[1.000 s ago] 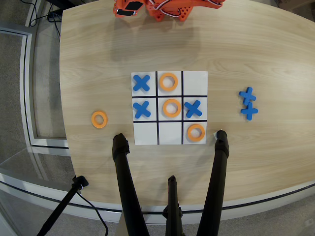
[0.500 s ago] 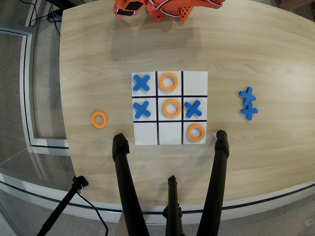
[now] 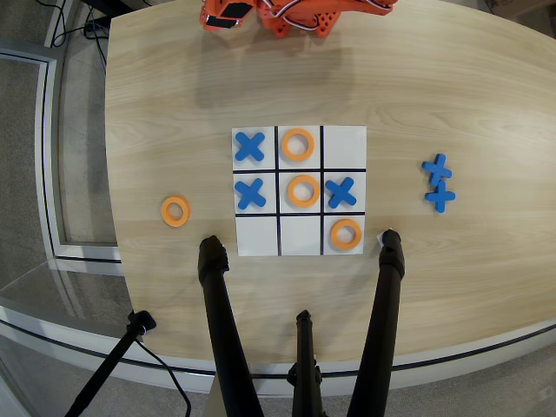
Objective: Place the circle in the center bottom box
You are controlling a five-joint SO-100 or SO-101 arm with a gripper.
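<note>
Orange circle (image 3: 175, 211) is lying loose on the worktop (image 3: 174, 104), looking light and rigid, best pinched across its rim; end effector state isn't showing.

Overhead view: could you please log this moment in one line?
flat orange ring: in base-side middle white cell | spare orange ring: off board

Bare wood around the loose circle (image 3: 175, 211) — well apart from the board (image 3: 344, 139); tripod legs (image 3: 219, 313) near.
</note>
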